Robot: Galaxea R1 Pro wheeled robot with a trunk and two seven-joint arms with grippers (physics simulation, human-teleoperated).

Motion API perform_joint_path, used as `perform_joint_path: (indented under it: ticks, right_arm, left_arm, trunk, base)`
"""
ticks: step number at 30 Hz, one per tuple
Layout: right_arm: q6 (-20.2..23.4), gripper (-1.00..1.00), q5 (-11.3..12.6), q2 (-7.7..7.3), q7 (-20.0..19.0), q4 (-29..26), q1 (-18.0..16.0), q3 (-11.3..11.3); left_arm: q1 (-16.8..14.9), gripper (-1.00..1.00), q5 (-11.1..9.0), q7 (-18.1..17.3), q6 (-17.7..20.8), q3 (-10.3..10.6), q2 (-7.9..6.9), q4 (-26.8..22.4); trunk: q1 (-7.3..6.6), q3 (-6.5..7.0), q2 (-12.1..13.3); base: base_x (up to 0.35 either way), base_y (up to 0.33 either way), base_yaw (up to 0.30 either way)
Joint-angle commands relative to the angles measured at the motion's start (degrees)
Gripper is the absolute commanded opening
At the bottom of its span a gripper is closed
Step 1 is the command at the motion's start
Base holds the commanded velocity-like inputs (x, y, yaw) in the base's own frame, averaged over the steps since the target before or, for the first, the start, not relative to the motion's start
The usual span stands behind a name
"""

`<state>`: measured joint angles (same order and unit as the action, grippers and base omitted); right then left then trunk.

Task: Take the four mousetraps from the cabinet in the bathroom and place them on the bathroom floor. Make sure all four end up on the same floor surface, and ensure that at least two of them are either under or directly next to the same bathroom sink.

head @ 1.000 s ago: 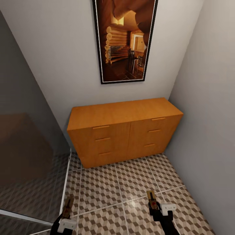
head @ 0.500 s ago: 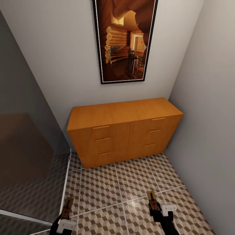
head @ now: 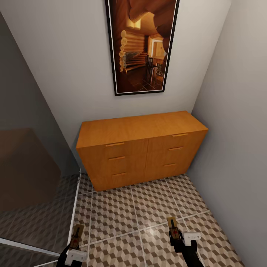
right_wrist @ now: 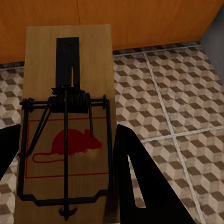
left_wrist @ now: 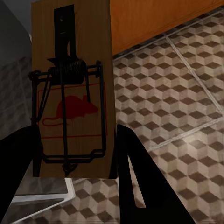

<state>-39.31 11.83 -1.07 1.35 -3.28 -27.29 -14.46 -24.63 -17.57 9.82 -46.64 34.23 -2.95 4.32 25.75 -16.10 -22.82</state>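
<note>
Now both grippers clamped: left gripper (head: 76, 239) on mousetrap (left_wrist: 72, 88), right gripper (head: 173, 230) on second mousetrap (right_wrist: 67, 126), long axes pointing at cabinet (head: 141, 148); bathroom floor (head: 126, 215) directly beneath.

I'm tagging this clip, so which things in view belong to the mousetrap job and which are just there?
Job:
- mousetrap in left gripper
- mousetrap in right gripper
- cabinet
- floor

Just there:
- picture
- glass panel

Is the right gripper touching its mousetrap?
Touching: in the right wrist view the mousetrap sits clamped between the right gripper's dark fingers.
</note>
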Motion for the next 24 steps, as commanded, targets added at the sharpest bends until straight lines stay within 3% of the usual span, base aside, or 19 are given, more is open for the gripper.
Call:
perform_joint_path:
  ticks: [1,8,24]
  right_arm:
    - [-0.16,-1.00,0.62,0.00,-0.04,0.03,-0.04,-0.47]
    - [-0.16,-1.00,0.65,-0.01,2.10,0.03,-0.04,-0.40]
    - [-0.16,-1.00,0.65,0.09,2.96,0.03,-0.04,-0.40]
  left_arm:
    - [-0.07,-1.00,-0.19,0.21,-0.16,0.49,0.04,0.16]
    - [-0.07,-1.00,-0.19,0.20,-0.04,0.49,0.05,0.16]
    - [-0.07,-1.00,-0.19,0.20,0.06,0.49,0.14,0.16]
  trunk:
    - [0.03,-0.10,-0.10]
    - [0.03,-0.16,-0.10]
    - [0.03,-0.34,-0.10]
  base:
    - [0.000,0.000,0.000]
    - [-0.087,0.000,0.129]
    - [-0.309,-0.007,0.271]
